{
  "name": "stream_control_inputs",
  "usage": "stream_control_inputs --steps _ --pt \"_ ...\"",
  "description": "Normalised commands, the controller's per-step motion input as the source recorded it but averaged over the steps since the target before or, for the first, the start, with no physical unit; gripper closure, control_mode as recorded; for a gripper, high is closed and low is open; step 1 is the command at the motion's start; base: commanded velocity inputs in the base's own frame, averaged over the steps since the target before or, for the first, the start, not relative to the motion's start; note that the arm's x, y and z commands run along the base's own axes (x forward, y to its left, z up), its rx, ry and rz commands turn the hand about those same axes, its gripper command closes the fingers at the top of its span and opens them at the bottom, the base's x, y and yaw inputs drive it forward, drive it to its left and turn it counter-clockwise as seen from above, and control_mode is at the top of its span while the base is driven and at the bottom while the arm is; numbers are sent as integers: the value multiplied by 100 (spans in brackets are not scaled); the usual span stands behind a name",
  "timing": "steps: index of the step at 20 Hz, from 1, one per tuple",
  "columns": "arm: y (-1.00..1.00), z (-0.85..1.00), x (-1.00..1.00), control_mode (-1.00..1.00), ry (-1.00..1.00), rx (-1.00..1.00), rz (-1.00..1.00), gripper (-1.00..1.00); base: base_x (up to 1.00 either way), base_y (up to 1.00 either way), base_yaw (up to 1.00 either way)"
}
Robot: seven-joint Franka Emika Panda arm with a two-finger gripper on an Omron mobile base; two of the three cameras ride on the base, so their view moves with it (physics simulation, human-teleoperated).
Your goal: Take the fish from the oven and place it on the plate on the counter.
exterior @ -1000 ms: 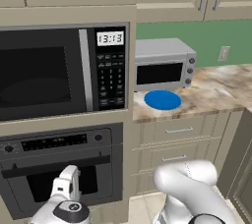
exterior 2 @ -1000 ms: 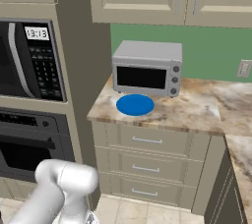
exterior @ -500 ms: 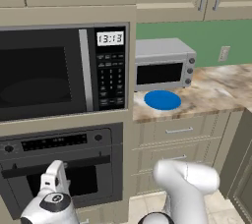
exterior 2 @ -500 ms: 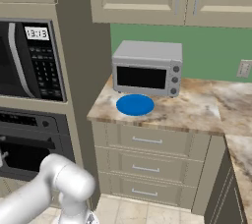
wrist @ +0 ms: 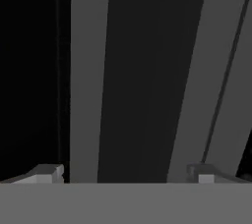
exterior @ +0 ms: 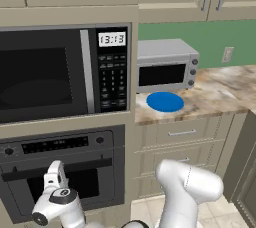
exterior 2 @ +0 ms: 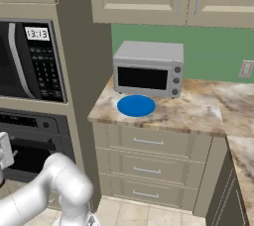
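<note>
The black oven (exterior: pixel 95 184) sits below the microwave with its door closed, so the fish is hidden. My gripper (exterior: pixel 55 168) is right in front of the door, level with the bar handle (exterior: pixel 95 164), its jaws open and empty. From the right base view the hand (exterior 2: pixel 5 151) shows at the left edge, against the oven (exterior 2: pixel 37 143). In the hand view my gripper (wrist: pixel 124 174) faces dark door surfaces crossed by grey bars, very close. The blue plate (exterior: pixel 165 101) (exterior 2: pixel 136 105) lies bare on the counter (exterior: pixel 220 92), in front of the toaster oven.
A black microwave (exterior: pixel 55 77) sits above the oven. The silver toaster oven (exterior 2: pixel 148 69) stands at the back of the counter (exterior 2: pixel 198 108). Cream drawers (exterior 2: pixel 149 163) fill the space under the counter, and wall cabinets hang overhead. My white arm (exterior: pixel 187 187) bends low before the drawers.
My hand has swung left and risen toward the oven door handle. The jaws have stayed open. Plate and oven door have not moved.
</note>
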Motion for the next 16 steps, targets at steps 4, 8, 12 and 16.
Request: stream_control_inputs --steps 4,8,12,16 --pt "23 -26 53 -100 3 0 2 -100 0 0 0" --pt "24 -32 49 -100 5 0 2 -100 0 0 0" --pt "38 -35 69 -100 10 0 3 100 0 0 0" --pt "21 -34 -15 -100 13 3 3 100 0 0 0"
